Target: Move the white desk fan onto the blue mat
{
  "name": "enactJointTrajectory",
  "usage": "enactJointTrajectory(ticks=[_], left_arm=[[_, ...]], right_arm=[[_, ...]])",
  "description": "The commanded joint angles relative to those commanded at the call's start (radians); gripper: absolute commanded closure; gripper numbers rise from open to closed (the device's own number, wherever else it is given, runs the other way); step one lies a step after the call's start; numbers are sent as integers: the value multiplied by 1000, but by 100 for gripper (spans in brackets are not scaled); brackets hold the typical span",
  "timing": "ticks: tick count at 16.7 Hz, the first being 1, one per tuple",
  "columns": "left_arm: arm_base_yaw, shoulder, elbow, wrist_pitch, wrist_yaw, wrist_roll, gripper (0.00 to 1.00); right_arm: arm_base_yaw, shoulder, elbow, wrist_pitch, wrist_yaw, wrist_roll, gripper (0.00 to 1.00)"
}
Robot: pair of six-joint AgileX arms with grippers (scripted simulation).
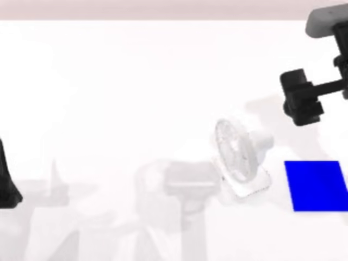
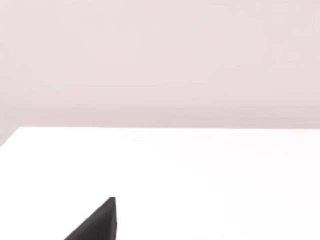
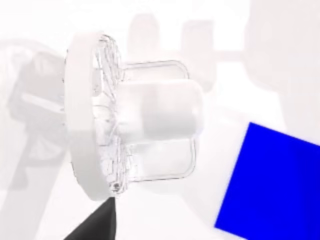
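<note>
The white desk fan (image 1: 239, 156) stands on the table right of centre, its round grille head facing the table's left. The blue mat (image 1: 318, 185) lies flat just to its right, near the right edge, with nothing on it. My right gripper (image 1: 296, 100) hovers open behind and to the right of the fan, apart from it. In the right wrist view the fan (image 3: 135, 125) fills the middle, the mat (image 3: 272, 182) lies beside it, and one dark finger (image 3: 102, 220) shows just short of the grille rim. My left gripper (image 1: 6, 185) is parked at the far left edge, open and holding nothing.
A faint grey boxy shape (image 1: 190, 182) sits just left of the fan, with more pale grey shapes (image 1: 54, 187) toward the front left. The table's back edge (image 1: 163, 20) runs along the top. The left wrist view shows only bare table and one finger (image 2: 97, 222).
</note>
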Motion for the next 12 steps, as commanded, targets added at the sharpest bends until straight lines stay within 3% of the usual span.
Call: enactJointTrajectory(ticks=[6, 12], left_arm=[[0, 0, 0, 0, 0, 0, 0], [0, 0, 0, 0, 0, 0, 0]], right_arm=[[140, 494, 492, -339, 3, 65, 0], [189, 674, 669, -473, 6, 88, 0]])
